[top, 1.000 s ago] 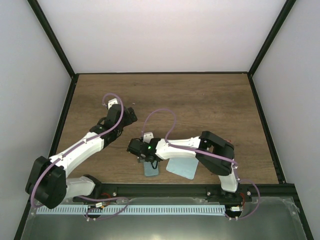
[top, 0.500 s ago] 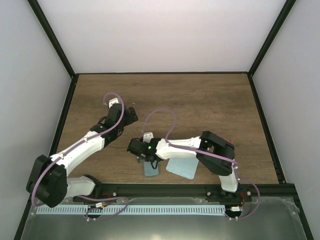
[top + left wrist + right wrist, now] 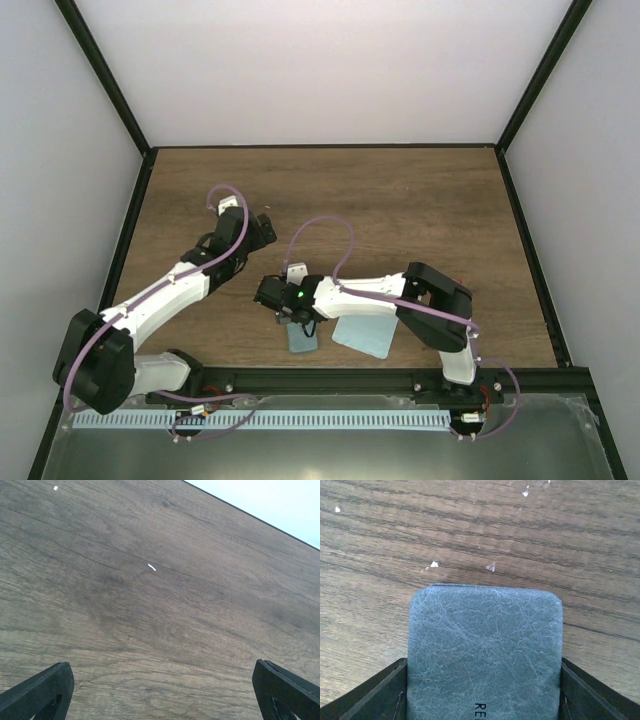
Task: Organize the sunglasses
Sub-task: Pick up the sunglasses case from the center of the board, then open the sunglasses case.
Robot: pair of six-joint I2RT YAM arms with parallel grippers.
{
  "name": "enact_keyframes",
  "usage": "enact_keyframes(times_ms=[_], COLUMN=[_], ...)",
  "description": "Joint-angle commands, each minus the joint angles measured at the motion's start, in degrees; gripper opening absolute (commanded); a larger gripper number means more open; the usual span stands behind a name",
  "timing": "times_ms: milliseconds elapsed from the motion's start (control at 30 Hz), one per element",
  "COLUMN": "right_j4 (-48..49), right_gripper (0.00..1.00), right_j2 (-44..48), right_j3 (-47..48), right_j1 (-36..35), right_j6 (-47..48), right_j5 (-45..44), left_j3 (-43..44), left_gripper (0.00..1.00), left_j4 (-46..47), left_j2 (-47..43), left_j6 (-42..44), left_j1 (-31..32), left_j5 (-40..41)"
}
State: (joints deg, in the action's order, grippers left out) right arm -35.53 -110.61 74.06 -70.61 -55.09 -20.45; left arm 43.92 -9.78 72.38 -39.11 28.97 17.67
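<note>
Closed blue-grey case (image 3: 485, 650) on table (image 3: 400, 200), right gripper (image 3: 484, 666) clamped on its two sides, cloth (image 3: 362, 338) just right of case, left gripper (image 3: 160, 664) spread wide, beyond-left of case, sunglasses not in sight.

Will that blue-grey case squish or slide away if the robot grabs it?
Probably stiff: the case keeps crisp straight sides and rounded corners, like a hard shell. It likely won't roll, since it lies flat on the table. Its leathery, scratchy-looking skin should give some grip, though it might slide on the smooth wood.
</note>
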Motion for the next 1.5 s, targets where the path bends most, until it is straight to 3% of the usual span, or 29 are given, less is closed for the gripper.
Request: enact_keyframes(times_ms=[0, 267, 433, 767, 967, 1200, 1467], right_j4=[-0.11, 1.88, 8.20, 13.90, 19.44, 32.96, 40.66], right_gripper=[0.71, 0.67, 0.67, 0.64, 0.62, 0.56, 0.57], right_j2=[0.85, 2.83, 9.03, 23.35, 28.72, 35.49, 36.11], right_j3=[-0.15, -1.82, -5.76, -11.22, -15.30, -27.15, -31.90], right_j1=[-0.48, -0.43, 2.45, 19.74, 30.81, 40.66, 45.75], right_j6=[-1.12, 0.30, 4.99, 12.71, 15.53, 18.08, 21.81], right_j5=[-1.37, -1.27, 4.16, 17.12, 26.69, 37.92, 47.47], left_j3=[1.41, 1.41, 1.30, -0.44, -1.18, -1.98, -2.01], left_gripper=[1.00, 1.00, 1.00, 1.00, 1.00, 1.00, 1.00], left_j4=[-0.06, -0.06, 0.15, 3.02, 7.55, 21.98, 25.87], left_j2=[0.84, 0.75, 0.47, -1.98, 0.52, 10.82, 11.77], left_j6=[0.01, 0.01, 0.22, 1.02, 1.14, -2.44, -1.32], left_j1=[0.12, 0.12, 0.11, -0.12, -0.82, -0.75, 1.79], left_j5=[-0.45, -0.54, -1.33, -6.05, -18.12, -44.18, -46.78])
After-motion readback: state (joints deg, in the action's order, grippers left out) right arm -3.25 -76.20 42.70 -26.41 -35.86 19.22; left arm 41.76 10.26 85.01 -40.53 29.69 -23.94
